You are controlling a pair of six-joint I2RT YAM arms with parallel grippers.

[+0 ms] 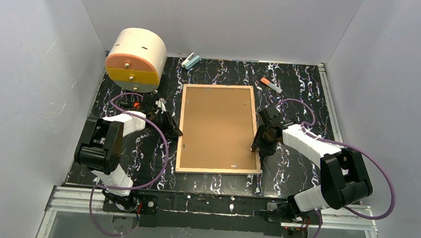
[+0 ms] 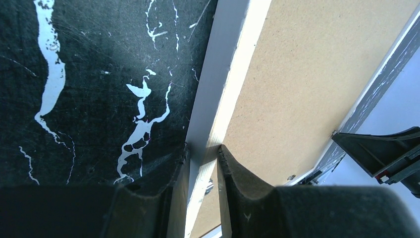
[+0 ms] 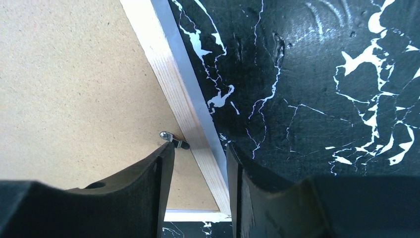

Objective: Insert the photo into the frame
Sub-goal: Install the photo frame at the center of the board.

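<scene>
Left gripper [image 2: 199, 154] nearly closed, pinching the left rim of the frame [image 1: 218, 170], right gripper [image 3: 198, 148] half-open astride its right rim, mid black marbled tabletop [image 1: 304, 111], white walls [image 1: 33, 56] around.

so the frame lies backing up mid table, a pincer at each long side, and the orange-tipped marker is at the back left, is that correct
Not quite: the orange-tipped marker lies at the back right, not the back left; the top external view shows it. The rest holds.
</scene>
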